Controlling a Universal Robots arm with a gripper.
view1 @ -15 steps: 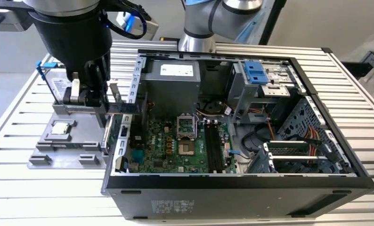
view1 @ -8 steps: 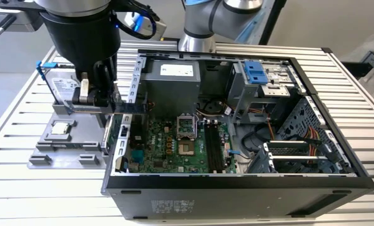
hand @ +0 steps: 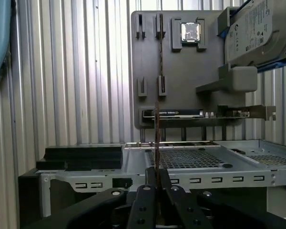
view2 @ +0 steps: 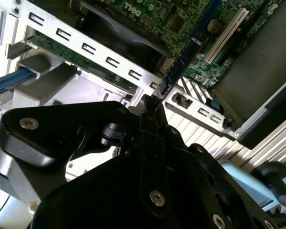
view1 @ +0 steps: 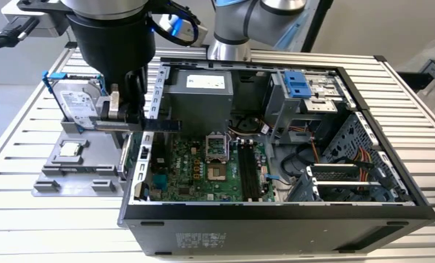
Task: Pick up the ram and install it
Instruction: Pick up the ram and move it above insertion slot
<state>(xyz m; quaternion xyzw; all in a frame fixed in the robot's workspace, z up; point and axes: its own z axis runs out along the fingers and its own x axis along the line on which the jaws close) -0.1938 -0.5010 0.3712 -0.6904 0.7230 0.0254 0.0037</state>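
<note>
A robotics lab bench — ribbed aluminium table, an opened computer case, a grey parts fixture.

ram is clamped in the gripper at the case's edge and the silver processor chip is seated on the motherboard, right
Not quite. The ram is clamped in the gripper at the edge of the case, but the silver processor chip lies on the grey tray outside the case, not on the motherboard; the exterior view shows it.

Slatted table w/ PC case, grey fixture
</note>
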